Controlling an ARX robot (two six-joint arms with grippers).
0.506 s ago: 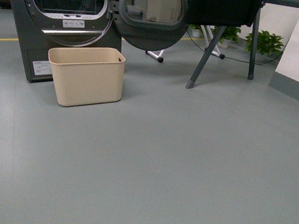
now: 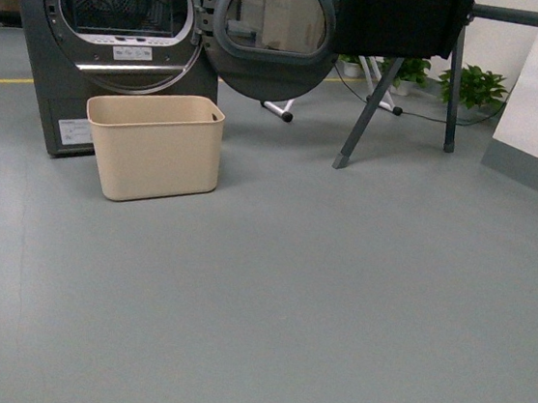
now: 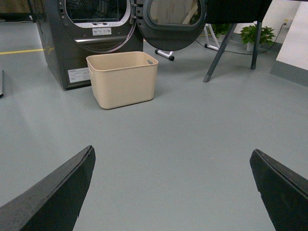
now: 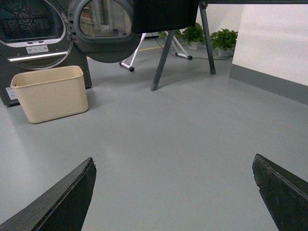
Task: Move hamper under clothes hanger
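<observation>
As seen from both wrists, nearest of all: left tool (image 3: 172, 150) and right tool (image 4: 173, 157), each with black fingers (image 3: 57, 197) spread wide apart, clamped on nothing, above grey floor (image 2: 286, 310). Farther off, to the left: beige hamper (image 2: 158, 150), upright on the floor, open-topped, just in front of a dark grey dryer (image 2: 24, 86) with round door (image 2: 263, 79) swung open. Farther back and well to the right of the hamper: clothes hanger (image 2: 367, 111), with slanted dark legs, a horizontal bar and a black garment (image 2: 397, 12) draped over it. Hamper not under it, well apart. Behind, a white-legged stand (image 2: 278, 108) and green potted plants (image 2: 475, 86) near the far wall.
</observation>
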